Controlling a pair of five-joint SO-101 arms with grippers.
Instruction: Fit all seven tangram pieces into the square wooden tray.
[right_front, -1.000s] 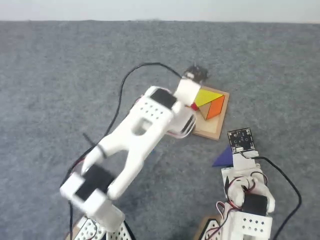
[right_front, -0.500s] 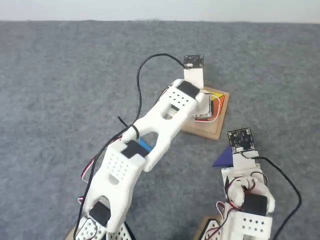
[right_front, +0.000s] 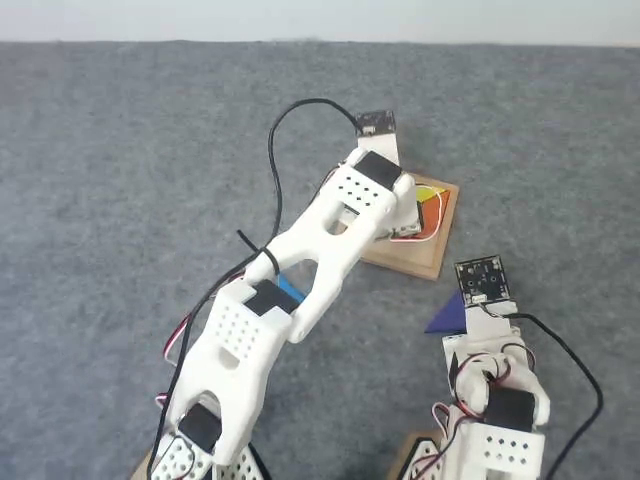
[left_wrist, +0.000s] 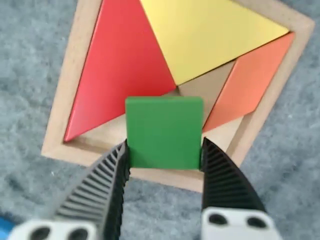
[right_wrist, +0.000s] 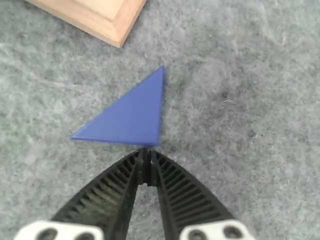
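Left wrist view, square (left_wrist: 163, 132) in end effector (left_wrist: 164, 146)

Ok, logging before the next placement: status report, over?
Left gripper shut on green square, over bare gap in tray. Right gripper shut, empty, tips by blue triangle on mat. Red triangle, yellow triangle, orange piece seated.

Bare strip of square wooden tray (left_wrist: 207, 90) floor below red triangle (left_wrist: 125, 65), yellow triangle (left_wrist: 205, 35) and orange parallelogram (left_wrist: 250, 80), green square (left_wrist: 164, 132) between left fingers (left_wrist: 112, 170) over it, blue triangle (right_wrist: 130, 115) just before closed right fingers (right_wrist: 115, 195)
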